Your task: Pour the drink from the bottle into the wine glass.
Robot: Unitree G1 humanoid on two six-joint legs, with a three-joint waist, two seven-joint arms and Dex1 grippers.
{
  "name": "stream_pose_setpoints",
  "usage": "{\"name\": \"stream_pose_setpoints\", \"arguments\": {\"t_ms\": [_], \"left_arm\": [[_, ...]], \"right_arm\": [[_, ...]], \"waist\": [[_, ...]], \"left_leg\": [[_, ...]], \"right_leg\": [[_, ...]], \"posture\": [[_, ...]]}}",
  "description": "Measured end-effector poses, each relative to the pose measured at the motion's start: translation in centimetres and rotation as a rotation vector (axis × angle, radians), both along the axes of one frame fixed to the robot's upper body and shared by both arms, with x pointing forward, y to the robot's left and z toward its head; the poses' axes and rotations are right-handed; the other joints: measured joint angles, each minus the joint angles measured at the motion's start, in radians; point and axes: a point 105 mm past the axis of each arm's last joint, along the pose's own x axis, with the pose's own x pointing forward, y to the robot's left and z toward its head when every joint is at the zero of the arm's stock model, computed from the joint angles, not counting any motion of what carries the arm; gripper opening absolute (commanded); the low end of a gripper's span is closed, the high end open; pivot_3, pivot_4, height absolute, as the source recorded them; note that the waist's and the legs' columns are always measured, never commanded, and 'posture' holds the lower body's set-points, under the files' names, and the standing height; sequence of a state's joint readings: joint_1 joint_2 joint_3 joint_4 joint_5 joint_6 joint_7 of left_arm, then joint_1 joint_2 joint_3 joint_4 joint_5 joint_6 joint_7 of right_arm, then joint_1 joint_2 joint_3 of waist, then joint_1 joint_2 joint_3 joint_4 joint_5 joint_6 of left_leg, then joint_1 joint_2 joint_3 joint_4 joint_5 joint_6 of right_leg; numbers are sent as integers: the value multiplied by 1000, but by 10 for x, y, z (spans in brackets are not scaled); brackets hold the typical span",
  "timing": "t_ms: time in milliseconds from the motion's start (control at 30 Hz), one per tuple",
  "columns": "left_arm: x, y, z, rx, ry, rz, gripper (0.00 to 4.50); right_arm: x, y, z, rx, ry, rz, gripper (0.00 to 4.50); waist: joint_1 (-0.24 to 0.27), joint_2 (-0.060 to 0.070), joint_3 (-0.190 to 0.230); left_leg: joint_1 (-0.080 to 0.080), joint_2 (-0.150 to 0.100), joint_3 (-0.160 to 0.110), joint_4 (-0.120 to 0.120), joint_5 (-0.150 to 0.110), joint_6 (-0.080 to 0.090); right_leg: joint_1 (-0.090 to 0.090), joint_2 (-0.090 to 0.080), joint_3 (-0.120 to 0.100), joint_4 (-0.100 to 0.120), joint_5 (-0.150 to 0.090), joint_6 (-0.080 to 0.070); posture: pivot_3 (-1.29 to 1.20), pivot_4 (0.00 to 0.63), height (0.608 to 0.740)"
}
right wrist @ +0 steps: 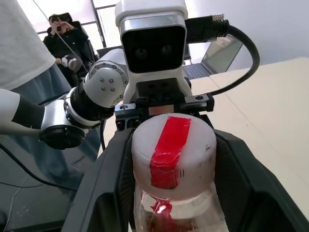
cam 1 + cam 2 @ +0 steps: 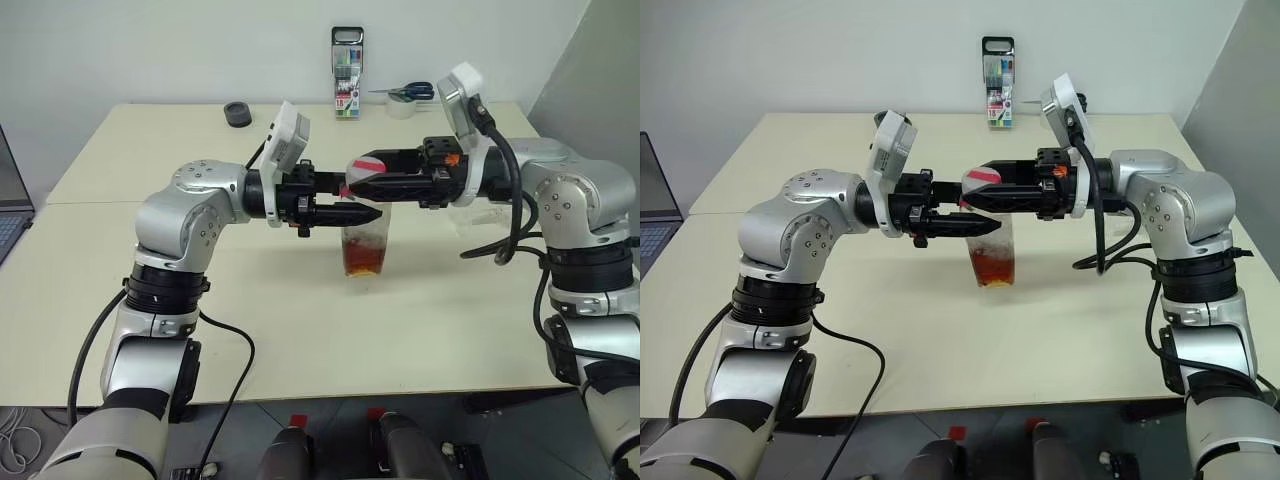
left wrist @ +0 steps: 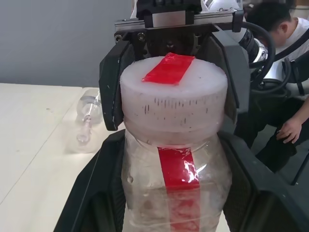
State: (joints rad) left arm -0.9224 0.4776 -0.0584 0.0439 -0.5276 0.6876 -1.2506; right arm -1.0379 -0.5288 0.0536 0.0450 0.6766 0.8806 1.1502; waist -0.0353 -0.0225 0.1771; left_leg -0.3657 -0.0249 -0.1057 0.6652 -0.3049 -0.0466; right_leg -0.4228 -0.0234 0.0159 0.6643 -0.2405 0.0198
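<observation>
**Cap still on, 2 grips on 1 bottle**

Left to right: the left gripper (image 2: 365, 214) points across the desk (image 2: 300, 330) with its jaws closed on the clear body of the bottle (image 2: 365, 235), just under the shoulder. The drink (image 2: 364, 260) sits well below those jaws, pooled in the bottle's bottom. The right gripper (image 2: 360, 178) reaches in from the other side, its jaws clamped on the white, red-taped cap (image 3: 174, 96) directly above the left jaws. I cannot tell whether the bottle's base touches the desk.

Risks, as I judge them:
- The cap is wide and smooth, so the right jaws could slip round it rather than turn it.
- The thin plastic wall may buckle or twist in the left jaws, tilting the bottle. The right eye view already shows it leaning.
- If the cap comes free with a jerk, the drink could slosh out before reaching the glass.
- The wine glass (image 3: 88, 121) lies beyond the right jaws, near that forearm, where a sweep could knock it.

The head views show the liquid level and both arms. The left wrist view alone gives a clear sight of the glass, and shows the right jaws flush on both sides of the cap. The right wrist view shows the tape running over the cap's top.
</observation>
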Motion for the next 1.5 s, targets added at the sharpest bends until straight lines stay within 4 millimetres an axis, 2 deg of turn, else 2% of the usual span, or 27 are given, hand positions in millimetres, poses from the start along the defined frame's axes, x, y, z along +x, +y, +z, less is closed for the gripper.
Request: {"name": "stream_pose_setpoints", "arguments": {"t_ms": [200, 400, 633, 833, 933, 1100, 1133, 1500], "left_arm": [[-2, -9, 0, -7, -36, -18, 2136], [5, -8, -1, -17, -56, 29, 2136], [13, -7, -6, -14, -54, 59, 2136], [17, -7, -9, -13, -43, 67, 2136], [17, -8, -9, -3, -48, 67, 2136], [15, -10, -11, 11, -45, 45, 2136], [15, -10, -12, 13, -45, 45, 2136], [13, -10, -12, 21, -53, 43, 2136]], "right_arm": [[-8, -16, -4, 9, -13, -115, 4269], [-11, -27, 2, 75, -106, -329, 4269], [-19, 2, -3, 200, -131, -483, 4269], [-20, 7, -1, 245, -121, -535, 4269], [-20, 9, -5, 232, -112, -541, 3697], [-16, 2, -10, 195, -142, -576, 1962], [-16, 1, -11, 197, -144, -577, 1844], [-18, 1, -12, 198, -167, -563, 1851]], "waist": [[8, 0, 0], [3, 0, 0], [3, 0, 0], [4, 0, 0], [3, 0, 0], [3, 0, 0], [3, 0, 0], [3, 0, 0]], "left_leg": [[-2, -1, -1, 1, 0, 0], [-1, 0, 0, 0, 0, 0], [-1, -1, 0, 0, 0, 0], [-1, -1, 0, 0, 0, 0], [-1, -1, 0, 0, 0, 0], [-1, -1, 0, 0, 0, 0], [-1, -1, 0, 0, 0, 0], [-1, 0, 0, 0, 0, 0]], "right_leg": [[-1, -5, -1, -1, 0, 0], [-1, -5, 0, 0, 0, 0], [-2, -5, 1, 1, 0, 0], [-2, -4, 0, 0, 0, 0], [-2, -3, 1, 1, 0, 0], [-2, 0, 1, 0, 0, 0], [-2, 0, 1, 1, 0, 0], [-2, 0, 1, 0, 0, 0]], "posture": [[0, 150, 740], [0, 150, 740], [0, 150, 740], [0, 150, 740], [0, 150, 740], [0, 150, 740], [0, 150, 740], [0, 150, 740]]}}
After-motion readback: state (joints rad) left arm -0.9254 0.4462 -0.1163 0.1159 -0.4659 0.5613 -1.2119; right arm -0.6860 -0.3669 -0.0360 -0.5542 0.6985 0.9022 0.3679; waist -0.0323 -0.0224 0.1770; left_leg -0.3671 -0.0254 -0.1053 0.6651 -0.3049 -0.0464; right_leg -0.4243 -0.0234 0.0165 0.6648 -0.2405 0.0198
